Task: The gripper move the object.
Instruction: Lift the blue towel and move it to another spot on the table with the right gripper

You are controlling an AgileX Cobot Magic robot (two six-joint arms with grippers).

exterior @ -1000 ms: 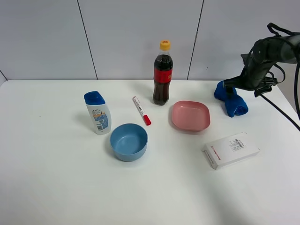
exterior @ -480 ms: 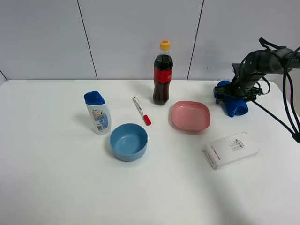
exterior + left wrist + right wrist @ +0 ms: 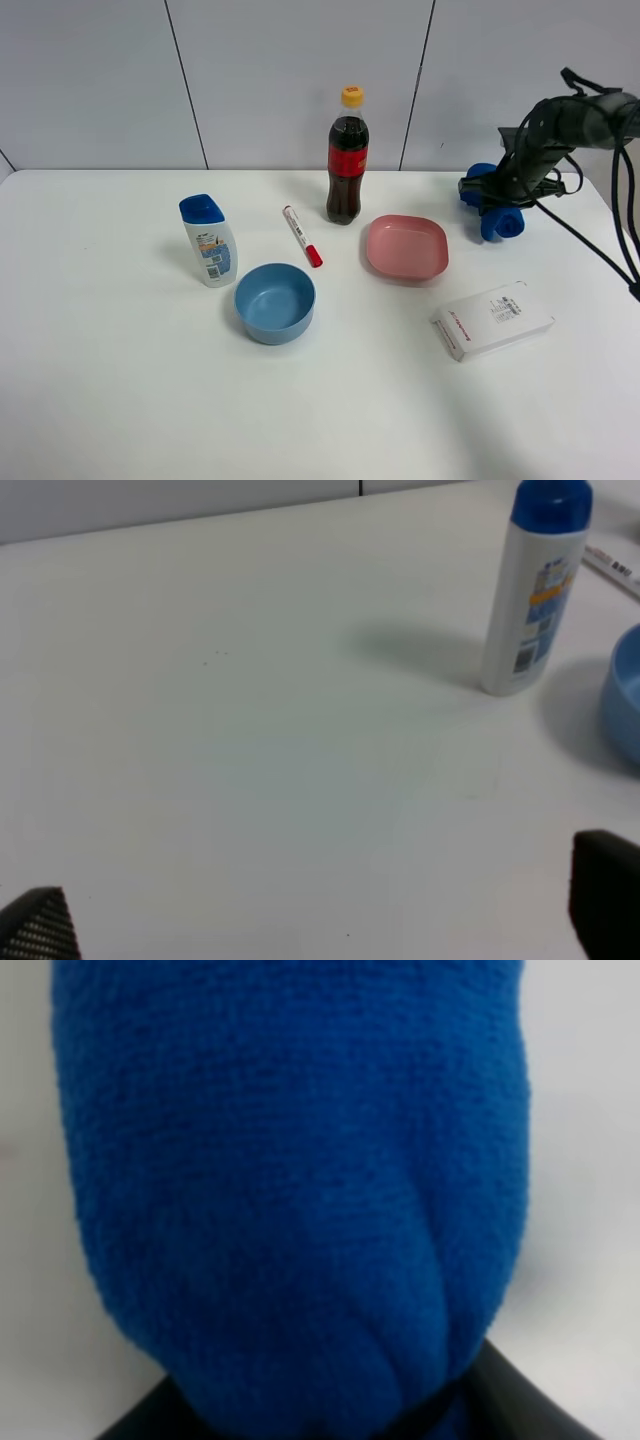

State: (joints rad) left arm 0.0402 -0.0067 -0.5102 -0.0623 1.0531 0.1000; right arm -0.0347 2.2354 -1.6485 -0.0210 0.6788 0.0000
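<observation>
The royal-blue cloth [image 3: 503, 223], bundled in two rounded lumps, is at the far right back of the white table [image 3: 120, 380]. My right gripper [image 3: 492, 200] is down on it, its dark jaws closed around the middle of the bundle. In the right wrist view the cloth [image 3: 300, 1180] fills the picture, with black finger parts [image 3: 520, 1405] pinching it at the lower edge. My left gripper [image 3: 320, 925] is open and empty above bare table; only its two dark fingertips [image 3: 605, 900] show. The left arm is out of the exterior high view.
A cola bottle [image 3: 347, 160], a pink plate [image 3: 406, 247], a white box [image 3: 493, 320], a light-blue bowl [image 3: 275, 302], a blue-capped white bottle [image 3: 209, 240] and a red-tipped marker [image 3: 302, 236] stand on the table. The bottle [image 3: 533, 590] and bowl [image 3: 625, 700] show in the left wrist view.
My right arm moved slightly sideways and lowered onto the cloth. The cloth has shifted slightly toward the back of the table. The other items have not moved.
</observation>
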